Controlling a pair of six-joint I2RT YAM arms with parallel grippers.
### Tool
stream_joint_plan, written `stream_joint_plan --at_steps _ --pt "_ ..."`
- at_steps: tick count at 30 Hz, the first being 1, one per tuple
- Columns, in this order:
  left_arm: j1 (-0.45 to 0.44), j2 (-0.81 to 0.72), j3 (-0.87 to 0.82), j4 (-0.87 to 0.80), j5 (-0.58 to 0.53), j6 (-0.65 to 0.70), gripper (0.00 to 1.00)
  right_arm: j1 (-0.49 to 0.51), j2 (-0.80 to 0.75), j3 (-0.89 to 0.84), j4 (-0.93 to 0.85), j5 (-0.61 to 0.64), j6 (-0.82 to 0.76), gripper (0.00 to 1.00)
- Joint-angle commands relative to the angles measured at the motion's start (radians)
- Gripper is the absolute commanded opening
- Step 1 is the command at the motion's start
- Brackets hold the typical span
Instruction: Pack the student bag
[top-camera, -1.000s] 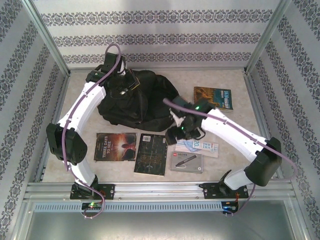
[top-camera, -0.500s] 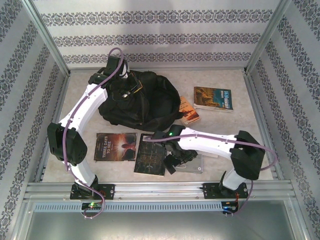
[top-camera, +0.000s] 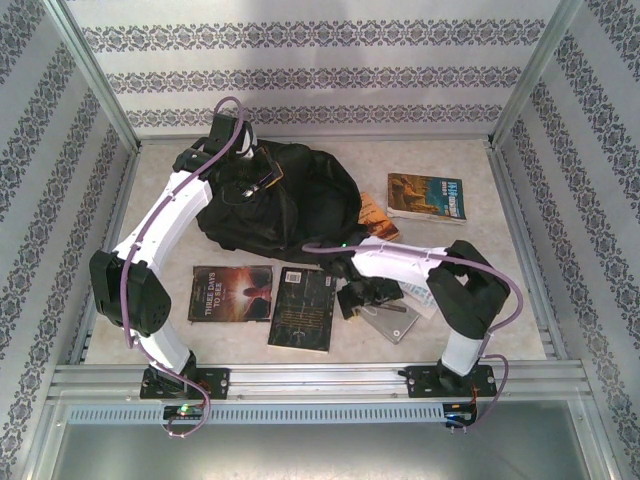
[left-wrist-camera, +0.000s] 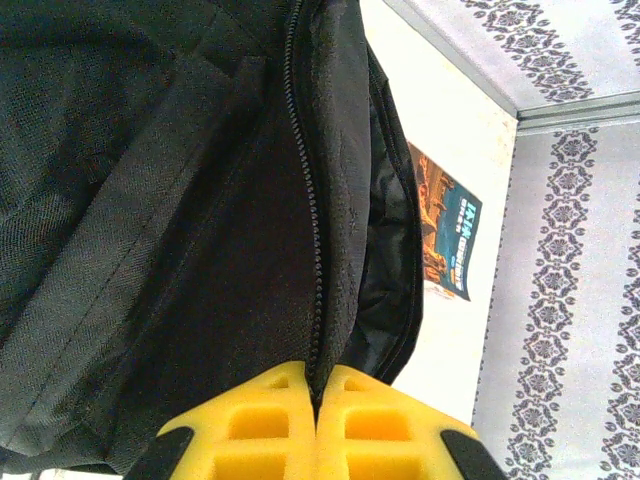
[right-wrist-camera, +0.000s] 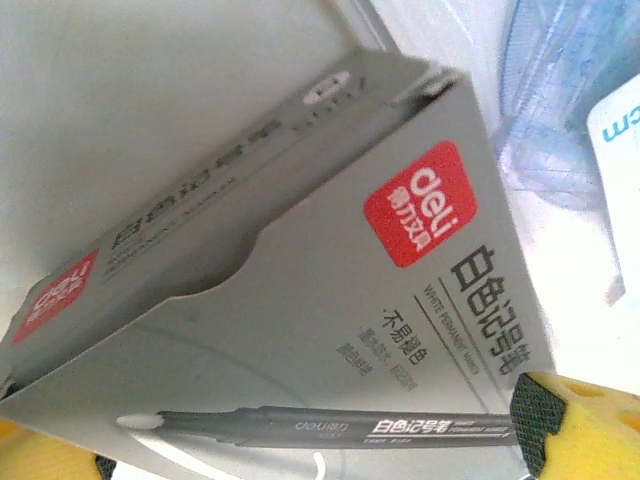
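Student bag (top-camera: 290, 205) pinched in L jaws, apart from R jaws.

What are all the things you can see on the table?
student bag: one, black, back left of the table.
dark red book: one, in front of the bag.
black book: one, right of the dark red book.
orange book: one, by the bag's right side.
blue-and-brown book: one, back right.
marker box: one, grey with red labels, front right.
plastic packet: one, blue and white, beside the box.
left gripper: yellow pads, shut on the bag's zip edge.
right gripper: open, at the marker box.
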Motion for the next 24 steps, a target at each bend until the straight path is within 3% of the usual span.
stream_joint_plan --at_steps 1,7,13,24 --pt "-0.011 -0.032 -0.007 -0.003 0.015 0.007 0.00 -0.073 -0.009 0.045 0.025 0.052 0.028 0.98" --pt "-0.011 -0.032 -0.005 -0.006 0.012 0.020 0.00 -0.196 -0.167 0.003 0.127 -0.134 -0.028 0.98" --pt "-0.012 -0.022 -0.006 0.011 0.030 0.016 0.00 -0.315 -0.310 -0.110 0.138 -0.243 -0.016 0.98" --pt "-0.011 -0.022 -0.022 0.022 0.044 0.016 0.00 -0.348 -0.409 -0.274 0.195 -0.358 -0.070 0.98"
